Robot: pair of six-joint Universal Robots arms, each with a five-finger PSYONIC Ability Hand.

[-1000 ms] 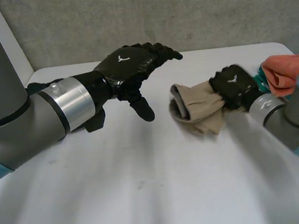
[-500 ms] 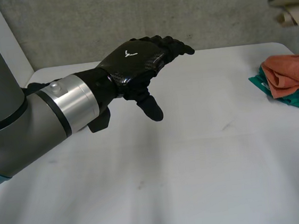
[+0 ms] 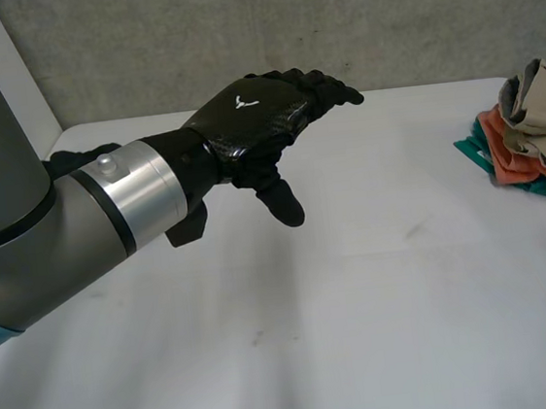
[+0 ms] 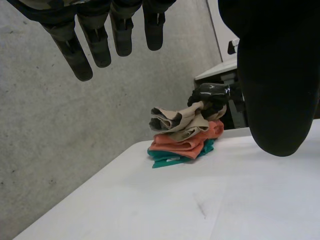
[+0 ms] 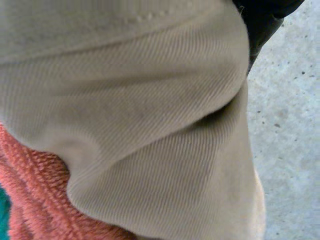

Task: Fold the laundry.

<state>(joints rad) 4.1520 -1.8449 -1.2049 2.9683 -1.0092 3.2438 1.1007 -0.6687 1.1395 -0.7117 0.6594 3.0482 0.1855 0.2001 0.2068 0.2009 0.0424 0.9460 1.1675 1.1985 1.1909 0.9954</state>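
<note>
Pile (image 3: pixel 530 138) hugs table (image 3: pixel 362 303) edge; left robot hand (image 3: pixel 249 119) released, right robot hand (image 4: pixel 212 94) unclear.

The white surface (image 3: pixel 365 332) lies open across its middle; a pile of beige, orange and teal cloths (image 3: pixel 532 138) crowds its right edge, the black left hand (image 3: pixel 250 121) hovering at left.

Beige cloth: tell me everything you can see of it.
The beige cloth is a finely ribbed fabric, bunched into loose rolled folds rather than laid flat. It lies on top of an orange cloth, which itself lies over a teal cloth, near the right edge of the table. The right hand is against its far side.
</note>
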